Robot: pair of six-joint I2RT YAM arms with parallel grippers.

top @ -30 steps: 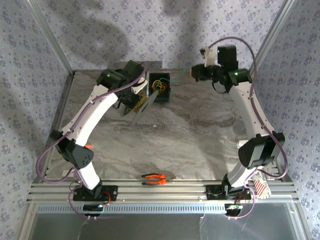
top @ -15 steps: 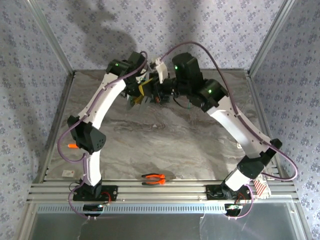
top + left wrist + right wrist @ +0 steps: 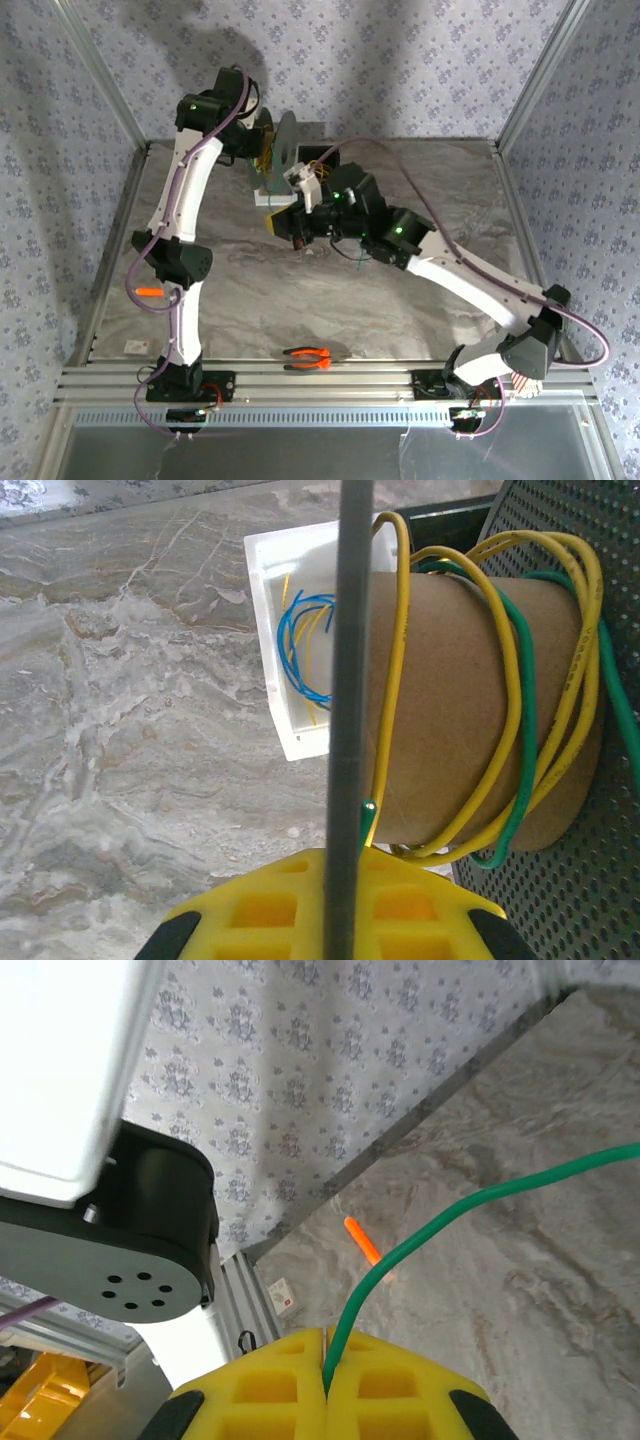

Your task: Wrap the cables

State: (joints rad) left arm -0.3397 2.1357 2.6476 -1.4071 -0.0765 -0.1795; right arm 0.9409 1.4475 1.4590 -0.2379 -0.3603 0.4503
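1. Green thin cable (image 3: 420, 1222) rises from the right arm's yellow pincer (image 3: 326, 1348), clamped tight on it, then bends rightward over the grey marbled tabletop (image 3: 560, 1260).
2. The left arm's yellow pincer (image 3: 343, 865) is closed on a thin dark grey spool flange (image 3: 347, 630); yellow and green cables (image 3: 518, 695) loop round the brown cardboard core (image 3: 445, 700), its axis lying sideways.
3. Beyond, a blue cable coil (image 3: 300, 645) lies in a white square box (image 3: 305, 742).
4. Half a second ago both pincers sat closer together; the spool has since gone back-left.
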